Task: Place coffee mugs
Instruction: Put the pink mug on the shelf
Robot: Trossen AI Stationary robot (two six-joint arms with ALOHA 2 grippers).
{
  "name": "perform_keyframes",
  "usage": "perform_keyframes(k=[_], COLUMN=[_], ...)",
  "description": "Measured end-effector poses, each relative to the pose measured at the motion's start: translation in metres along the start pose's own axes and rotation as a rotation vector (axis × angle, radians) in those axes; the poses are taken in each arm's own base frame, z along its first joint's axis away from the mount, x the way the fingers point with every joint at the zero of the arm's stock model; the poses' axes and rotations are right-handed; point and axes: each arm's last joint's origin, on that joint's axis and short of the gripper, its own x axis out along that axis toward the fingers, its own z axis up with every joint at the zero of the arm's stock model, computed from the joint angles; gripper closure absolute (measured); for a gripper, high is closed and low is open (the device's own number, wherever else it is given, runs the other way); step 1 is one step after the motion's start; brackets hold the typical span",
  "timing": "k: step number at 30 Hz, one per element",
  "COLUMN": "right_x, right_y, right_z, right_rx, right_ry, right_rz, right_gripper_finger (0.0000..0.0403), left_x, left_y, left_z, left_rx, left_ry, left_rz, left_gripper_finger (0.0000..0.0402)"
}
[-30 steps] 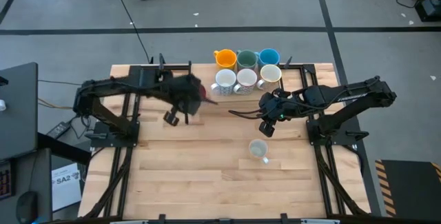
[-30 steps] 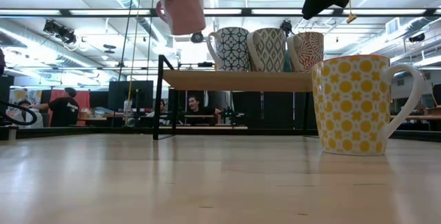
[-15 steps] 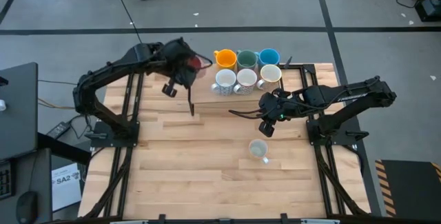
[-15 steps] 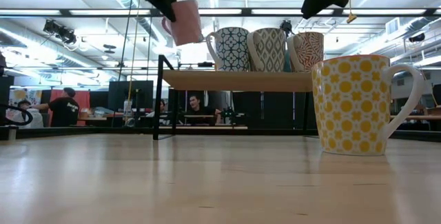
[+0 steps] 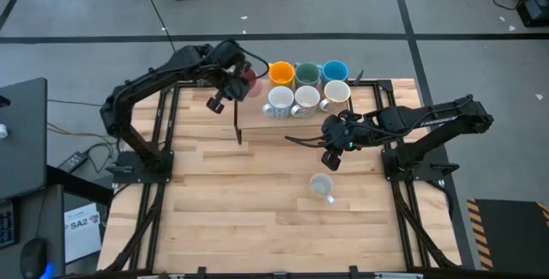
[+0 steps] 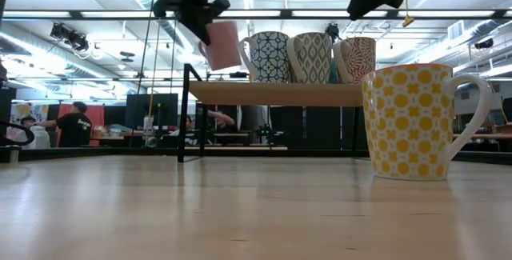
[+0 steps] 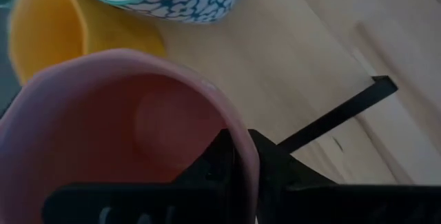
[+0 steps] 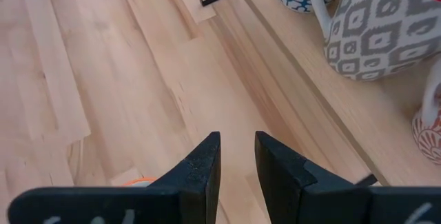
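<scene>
My left gripper (image 5: 228,80) is shut on a pink mug (image 5: 249,80) in the air over the left end of the raised wooden shelf (image 6: 272,93). The mug also shows tilted in the low view (image 6: 220,46). On the shelf stand an orange mug (image 5: 280,73), a dark green mug (image 5: 307,75), a blue mug (image 5: 334,71) and three patterned white mugs (image 5: 306,100), all on their bases. A yellow-patterned mug (image 5: 322,184) stands on the table. My right gripper (image 5: 333,154) hangs open and empty above the table, in front of the shelf. My left gripper pinches the pink mug's wall at its rim (image 7: 242,141), one finger (image 7: 219,156) inside the mug and one outside. The mug is lifted clear, tilted, beside the blue-patterned white mug (image 6: 268,56) and a little above the shelf top.
The shelf stands on thin black legs (image 5: 237,129) along the table's far side. The table's bare wood (image 5: 240,202) lies open toward the near edge. People sit in the room behind the table (image 6: 76,124).
My left gripper has carried the pink mug from over the table's middle left toward the far edge, to the shelf's left end beside the orange mug. The mug has stayed tilted in the hold and clear of everything.
</scene>
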Motion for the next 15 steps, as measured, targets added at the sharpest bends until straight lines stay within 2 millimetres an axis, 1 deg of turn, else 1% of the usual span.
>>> perform_keyframes(k=[10, 15], right_x=[0.000, 0.000], right_y=[0.001, 0.001], right_z=[0.002, 0.002], right_rx=[0.009, 0.009], right_ry=[-0.021, -0.022], right_rz=[0.014, 0.013], right_gripper_finger=[0.0306, 0.0306], left_x=[0.034, 0.039], left_y=[0.009, 0.011], left_z=[-0.002, -0.003], left_rx=[0.014, 0.010], left_ry=[0.031, 0.030], left_rz=[-0.064, -0.065], left_gripper_finger=[0.0365, 0.0365])
